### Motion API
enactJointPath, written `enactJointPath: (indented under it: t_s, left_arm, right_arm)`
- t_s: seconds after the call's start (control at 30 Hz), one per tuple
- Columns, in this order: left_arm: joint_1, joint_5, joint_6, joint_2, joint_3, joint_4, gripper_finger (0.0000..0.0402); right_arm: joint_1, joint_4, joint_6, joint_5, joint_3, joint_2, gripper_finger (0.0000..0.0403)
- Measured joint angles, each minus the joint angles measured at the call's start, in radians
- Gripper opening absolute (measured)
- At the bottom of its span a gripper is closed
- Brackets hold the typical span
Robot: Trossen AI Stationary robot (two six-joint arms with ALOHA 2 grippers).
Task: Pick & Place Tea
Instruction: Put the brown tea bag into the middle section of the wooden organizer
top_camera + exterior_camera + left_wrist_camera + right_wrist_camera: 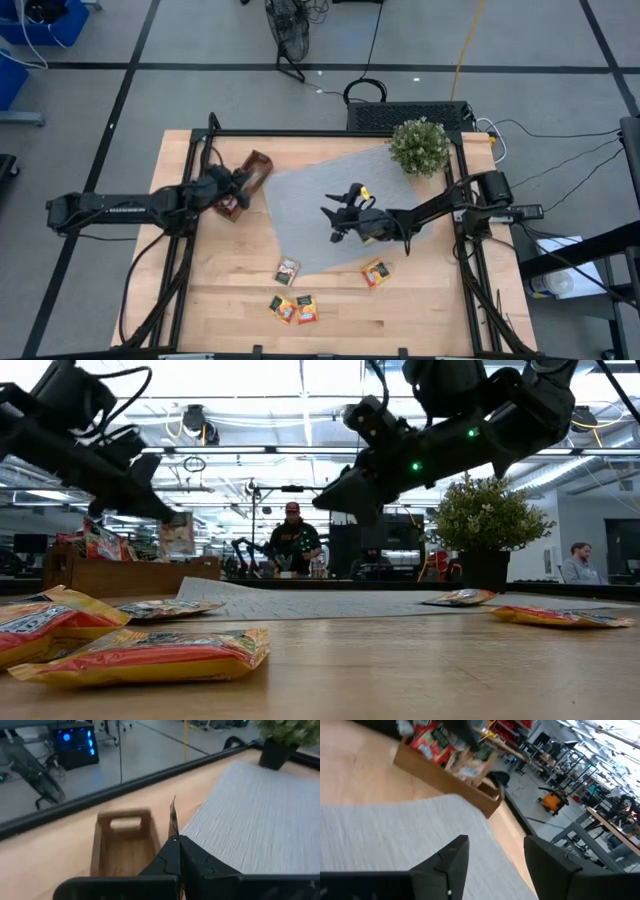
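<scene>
My left gripper [243, 183] hangs over the brown wooden tray [255, 172] at the table's far left, shut on one tea sachet [178, 532]. The tray holds more sachets [230, 205] at its near end. In the left wrist view, the tray compartment [125, 847] below the fingers is bare wood. My right gripper [332, 224] hovers open above the grey mat [310, 200], with nothing between its fingers [452, 857]. Several tea sachets lie flat on the near table: one [287, 270], another [375, 272], and a pair [293, 308]. My left gripper pinches the tea sachet between its two shut fingers; in the wrist view the sachet shows edge-on [173, 817], sticking out past the fingertips. The fingers slant down from the table's left. The sachet hangs clear just above the tray's rim [130, 572].
A potted plant [418, 145] stands at the mat's far right corner. A black frame runs along the table's edges [330, 132]. Bare wood lies between the mat and the near edge, around the loose sachets. People show in the room behind [292, 540].
</scene>
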State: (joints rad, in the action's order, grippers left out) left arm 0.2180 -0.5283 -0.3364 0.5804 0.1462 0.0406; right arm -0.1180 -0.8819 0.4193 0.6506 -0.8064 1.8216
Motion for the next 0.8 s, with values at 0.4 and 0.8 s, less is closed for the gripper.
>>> enactJointPath:
  t_s: [0.4,0.8]
  left_arm:
    - [-0.032,-0.101,-0.032,-0.032,0.013,-0.145,0.0000]
    - [-0.034,-0.105,-0.086,-0.031,0.014,-0.302,0.0000]
  right_arm:
    - [0.001,-0.020,-0.015,-0.024,0.007,0.001,0.0169]
    - [0.001,-0.020,-0.015,-0.024,0.007,0.001,0.0170]
